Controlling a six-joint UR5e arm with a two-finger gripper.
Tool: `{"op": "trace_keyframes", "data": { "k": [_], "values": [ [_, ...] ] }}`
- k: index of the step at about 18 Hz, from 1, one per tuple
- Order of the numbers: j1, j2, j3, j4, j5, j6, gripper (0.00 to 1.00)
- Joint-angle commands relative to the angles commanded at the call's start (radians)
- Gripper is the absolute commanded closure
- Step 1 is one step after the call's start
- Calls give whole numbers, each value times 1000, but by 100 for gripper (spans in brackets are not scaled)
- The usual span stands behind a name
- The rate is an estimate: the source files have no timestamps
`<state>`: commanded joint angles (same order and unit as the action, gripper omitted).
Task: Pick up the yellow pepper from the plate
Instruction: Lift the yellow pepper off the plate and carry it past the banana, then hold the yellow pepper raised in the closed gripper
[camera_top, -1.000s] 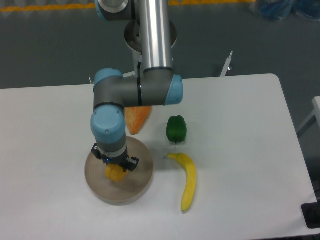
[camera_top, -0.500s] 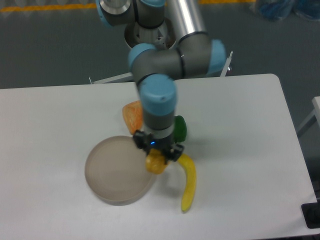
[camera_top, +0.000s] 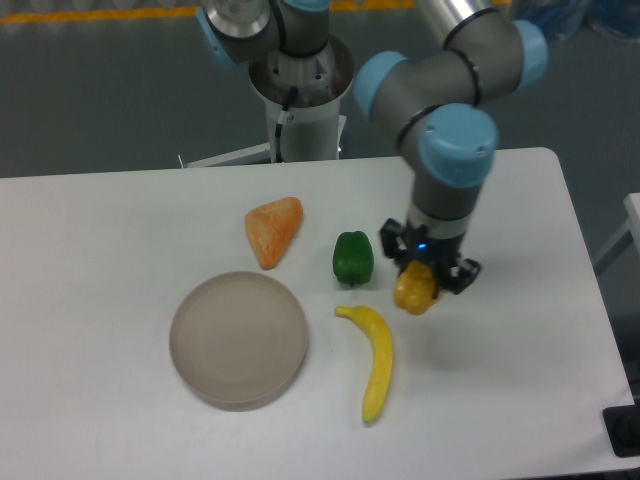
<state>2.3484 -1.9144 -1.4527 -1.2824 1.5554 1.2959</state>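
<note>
Worktop (camera_top: 120, 220): plain white. Plate (camera_top: 238, 340): beige-grey, unpatterned. Yellow pepper (camera_top: 414, 290): yellow-orange. Green pepper (camera_top: 353, 258): dark green. Banana (camera_top: 374, 358): bright yellow. Wedge-shaped piece (camera_top: 272, 229): orange, faint pale streaks. Hand (camera_top: 428, 276): black, with a small blue light. Arm (camera_top: 450, 110): grey with light blue joints. Floor (camera_top: 100, 90): dark grey.

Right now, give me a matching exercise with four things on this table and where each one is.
Things:
1. yellow pepper
2. plate
3. banana
4. green pepper

Places:
A. between the orange wedge and the gripper
B. held in the gripper
C. empty, front left
D. lying right of the plate

Pairs: 1-B, 2-C, 3-D, 4-A
</note>
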Motion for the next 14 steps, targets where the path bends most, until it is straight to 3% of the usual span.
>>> {"op": "trace_keyframes", "data": {
  "k": [4,14],
  "values": [
    [31,-3,-2,0,2,184,84],
    [32,-20,11,-28,25,252,85]
  ]
}}
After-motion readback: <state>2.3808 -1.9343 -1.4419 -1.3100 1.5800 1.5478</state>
